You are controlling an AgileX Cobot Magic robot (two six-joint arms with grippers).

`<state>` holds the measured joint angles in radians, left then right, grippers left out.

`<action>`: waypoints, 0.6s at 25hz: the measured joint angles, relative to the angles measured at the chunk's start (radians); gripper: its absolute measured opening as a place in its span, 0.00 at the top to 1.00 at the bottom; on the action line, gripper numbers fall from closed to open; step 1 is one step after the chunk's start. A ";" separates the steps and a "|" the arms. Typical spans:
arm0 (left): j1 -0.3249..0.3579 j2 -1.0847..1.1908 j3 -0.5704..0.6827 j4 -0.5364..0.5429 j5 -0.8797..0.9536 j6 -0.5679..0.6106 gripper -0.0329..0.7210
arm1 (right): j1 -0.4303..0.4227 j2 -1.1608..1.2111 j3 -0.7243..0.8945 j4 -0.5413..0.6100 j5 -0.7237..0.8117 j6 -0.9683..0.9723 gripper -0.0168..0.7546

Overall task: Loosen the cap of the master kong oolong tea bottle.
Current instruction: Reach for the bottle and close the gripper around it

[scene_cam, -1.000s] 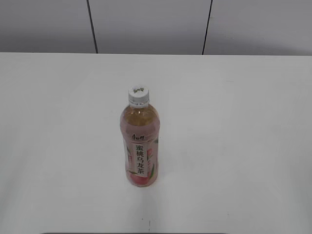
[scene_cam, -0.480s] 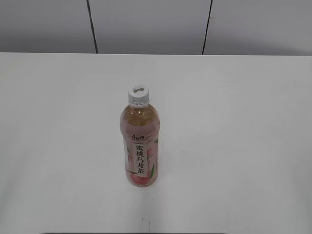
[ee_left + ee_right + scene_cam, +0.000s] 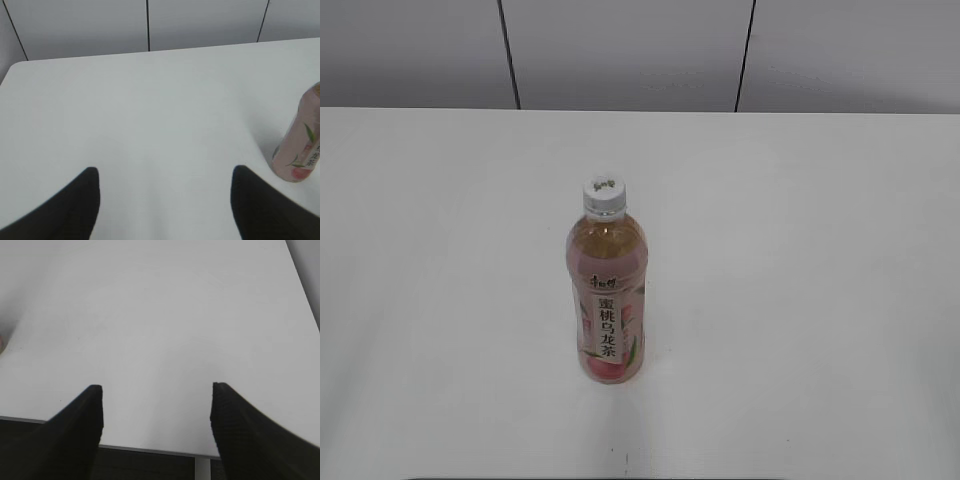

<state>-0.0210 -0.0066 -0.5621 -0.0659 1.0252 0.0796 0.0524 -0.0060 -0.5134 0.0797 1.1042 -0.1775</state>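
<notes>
The master kong oolong tea bottle stands upright in the middle of the white table, with its pink peach label facing the exterior view. Its white cap sits on the neck. The bottle's lower part also shows at the right edge of the left wrist view. My left gripper is open and empty, left of the bottle and apart from it. My right gripper is open and empty above the table's near edge. Neither gripper shows in the exterior view.
A grey panelled wall runs behind the table's far edge. The table's near edge shows in the right wrist view, with dark space below it.
</notes>
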 joint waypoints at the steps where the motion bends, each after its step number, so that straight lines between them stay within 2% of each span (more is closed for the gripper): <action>1: 0.000 0.000 0.000 -0.002 0.000 0.000 0.30 | 0.000 0.000 0.000 0.000 0.000 0.000 0.32; 8: 0.000 0.052 -0.006 -0.036 -0.021 0.000 0.30 | 0.000 0.000 0.000 0.000 0.000 0.000 0.32; 12: 0.000 0.111 -0.016 -0.129 -0.207 0.000 0.30 | 0.000 0.000 0.000 0.000 0.000 0.000 0.32; 15: 0.000 0.170 -0.014 -0.152 -0.343 0.000 0.30 | 0.000 0.000 0.000 0.000 0.000 0.000 0.32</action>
<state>-0.0210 0.1636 -0.5760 -0.2182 0.6825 0.0796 0.0524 -0.0060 -0.5134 0.0797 1.1042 -0.1775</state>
